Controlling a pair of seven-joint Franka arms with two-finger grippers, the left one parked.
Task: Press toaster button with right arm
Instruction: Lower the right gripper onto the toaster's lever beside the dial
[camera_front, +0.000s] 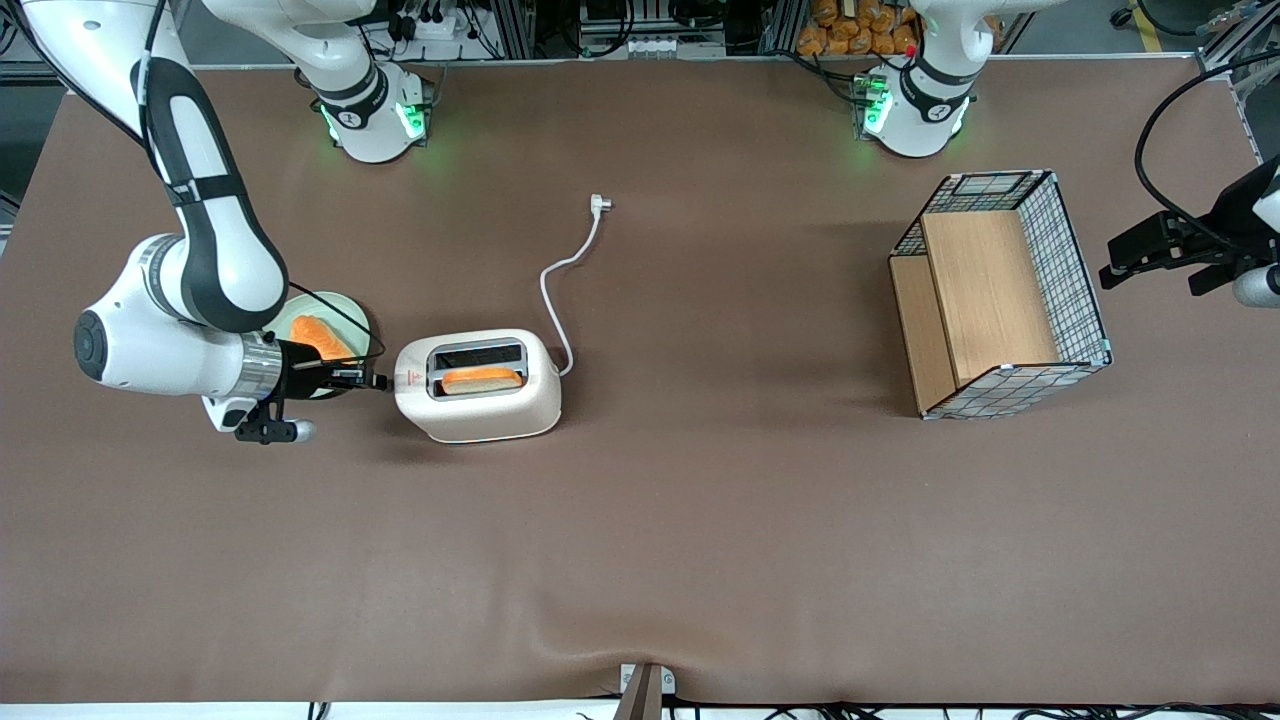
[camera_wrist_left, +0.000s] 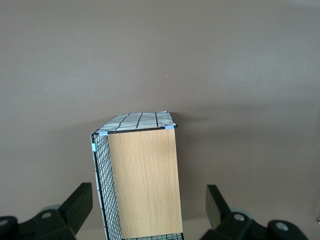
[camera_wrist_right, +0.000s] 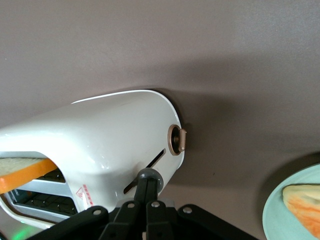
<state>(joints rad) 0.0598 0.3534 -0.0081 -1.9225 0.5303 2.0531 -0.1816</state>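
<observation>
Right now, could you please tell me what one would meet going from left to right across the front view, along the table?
Right arm → plate with a slice on it → gripper → toaster → power cord → wire basket.

Front cam: high, looks steeply down on whole bench (camera_front: 700, 560). Right wrist cam: very close to toaster (camera_wrist_right: 100, 145), aimed past its own hand (camera_wrist_right: 148, 181) at the narrow end. Left wrist cam: looks down on wire basket (camera_wrist_left: 142, 175). Toaster and basket also show in front cam.
</observation>
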